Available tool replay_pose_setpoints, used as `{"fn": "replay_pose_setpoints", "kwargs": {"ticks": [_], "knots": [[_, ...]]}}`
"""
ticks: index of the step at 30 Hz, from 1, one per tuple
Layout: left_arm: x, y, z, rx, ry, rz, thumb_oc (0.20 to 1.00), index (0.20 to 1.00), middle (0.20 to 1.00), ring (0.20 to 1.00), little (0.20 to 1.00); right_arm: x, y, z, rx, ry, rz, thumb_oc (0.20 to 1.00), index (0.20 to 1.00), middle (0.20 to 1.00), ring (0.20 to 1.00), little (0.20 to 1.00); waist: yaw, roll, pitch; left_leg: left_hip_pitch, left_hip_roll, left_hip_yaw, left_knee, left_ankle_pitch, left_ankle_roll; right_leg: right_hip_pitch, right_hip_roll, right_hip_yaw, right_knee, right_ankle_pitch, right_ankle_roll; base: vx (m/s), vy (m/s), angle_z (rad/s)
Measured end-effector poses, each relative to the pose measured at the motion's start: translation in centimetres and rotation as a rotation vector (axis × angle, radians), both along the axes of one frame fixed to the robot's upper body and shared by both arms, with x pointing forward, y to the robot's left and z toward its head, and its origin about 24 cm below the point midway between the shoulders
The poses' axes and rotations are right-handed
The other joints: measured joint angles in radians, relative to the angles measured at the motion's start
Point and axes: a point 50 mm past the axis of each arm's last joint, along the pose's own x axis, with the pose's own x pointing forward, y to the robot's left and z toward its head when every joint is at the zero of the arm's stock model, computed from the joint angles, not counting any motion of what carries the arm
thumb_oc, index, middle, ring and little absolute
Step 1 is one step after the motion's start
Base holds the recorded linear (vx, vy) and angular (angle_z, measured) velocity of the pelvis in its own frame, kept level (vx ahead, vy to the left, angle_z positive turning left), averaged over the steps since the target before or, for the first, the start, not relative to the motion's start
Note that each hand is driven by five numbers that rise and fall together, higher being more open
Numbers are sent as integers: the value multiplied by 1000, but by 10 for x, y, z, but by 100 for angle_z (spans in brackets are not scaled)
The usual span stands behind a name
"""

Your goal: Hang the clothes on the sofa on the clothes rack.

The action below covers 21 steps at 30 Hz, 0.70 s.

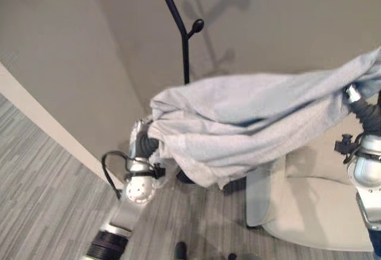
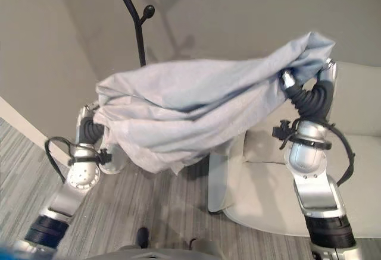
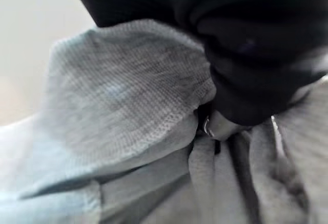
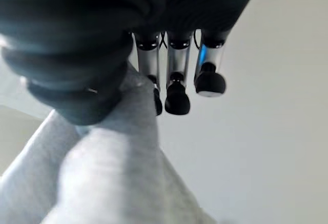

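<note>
A light grey garment (image 1: pixel 238 117) is stretched in the air between my two hands, sagging in folds at its left end. My left hand (image 1: pixel 144 143) is buried under that bunched end; in the left wrist view a finger (image 3: pixel 220 126) is tucked into the folds. My right hand (image 2: pixel 325 71) is raised high and pinches the garment's other end; in the right wrist view its curled fingers (image 4: pixel 177 93) sit beside the cloth (image 4: pixel 118 172). The black clothes rack (image 1: pixel 185 52) stands just behind the garment, with a knobbed hook (image 1: pixel 197 25) above the cloth.
A beige sofa (image 2: pixel 357 153) stands at the lower right, under my right arm. A grey wall corner with a white skirting board (image 1: pixel 47 123) runs along the left. Grey striped carpet (image 1: pixel 47 200) covers the floor.
</note>
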Motion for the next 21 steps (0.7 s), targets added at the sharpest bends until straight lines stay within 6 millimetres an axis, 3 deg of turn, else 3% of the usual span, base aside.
{"fn": "replay_pose_setpoints", "kwargs": {"ticks": [3, 8, 9, 11, 12, 14, 15, 17, 19, 20, 21], "knots": [[-5, -10, -9, -6, 41, -43, 200, 200, 200, 200, 200, 2, 2, 1, -10, 3, 13, 200, 200, 200, 200, 200, 11, 12, -1, -2, 1, -4, 22, -1, 1, 15, 3, -13, -1, -7, -1, 74, -7, 16], [-6, -15, -11, -1, 53, -85, 200, 200, 200, 200, 200, 3, 5, -1, -38, 6, 11, 200, 200, 200, 200, 200, 35, 23, 2, -54, -4, -29, 122, -11, 5, -1, 19, -18, 78, -50, -42, 70, 23, 27], [-5, -17, -10, -4, 49, -90, 200, 200, 200, 200, 200, 2, 5, -1, -40, 8, 10, 200, 200, 200, 200, 200, 27, 27, 1, -62, -1, -27, 125, -35, 11, -20, 24, -27, 100, -56, -47, 139, 89, 27], [-6, -17, -11, -1, 53, -93, 200, 200, 200, 200, 200, 3, 4, -2, -56, 13, -1, 200, 200, 200, 200, 200, 37, 23, 3, -88, 21, -16, 116, -68, -26, -37, 15, -27, 114, -60, -55, 194, 143, 22], [-5, -17, -10, 0, 49, -95, 200, 200, 200, 200, 200, 2, 4, -2, -60, 3, -18, 200, 200, 200, 200, 200, 31, 14, 5, -88, 20, 0, 110, -72, -15, -36, -7, -39, 102, -52, -65, 197, 167, 34], [7, -23, -1, 25, 5, -116, 200, 200, 200, 200, 200, 5, -3, -5, -32, -16, -83, 200, 200, 200, 200, 200, 30, -3, 1, -154, 19, -104, 90, -68, -22, -45, -29, -11, 85, -49, -69, 187, 191, 31], [12, -26, 6, 37, -30, -123, 200, 200, 200, 200, 200, 7, -6, -4, -35, -14, -114, 200, 200, 200, 200, 200, 43, -13, 1, -185, 22, -113, 51, -67, -20, -47, -45, 13, 79, -48, -65, 171, 220, 8], [18, -30, 12, 48, -60, -133, 200, 200, 200, 200, 200, 11, -12, -6, -36, -18, -163, 200, 200, 200, 200, 200, 49, -9, -1, -215, 31, -108, 23, -67, -19, -20, -70, 20, 44, -55, -54, 278, 324, -7], [22, -34, 19, 74, -95, -139, 200, 200, 200, 200, 200, 14, -15, -5, -47, -14, -201, 200, 200, 200, 200, 200, 58, 11, -12, -205, 30, -66, 60, -60, 2, 30, -97, 45, -17, -61, -28, 225, 245, -37], [22, -34, 20, 79, -107, -139, 200, 200, 200, 200, 200, 13, -15, -3, -65, -23, -215, 200, 200, 200, 200, 200, 63, 29, -24, -189, 33, -47, 67, -45, -5, 58, -97, 62, -44, -58, -18, 239, 264, -60], [22, -31, 22, 93, -126, -123, 200, 200, 200, 200, 200, 12, -12, -6, -61, -32, -231, 200, 200, 200, 200, 200, 72, -1, -33, -175, -1, -16, 80, -10, -18, 83, -140, 92, -75, -58, -10, 220, 258, -77]]}}
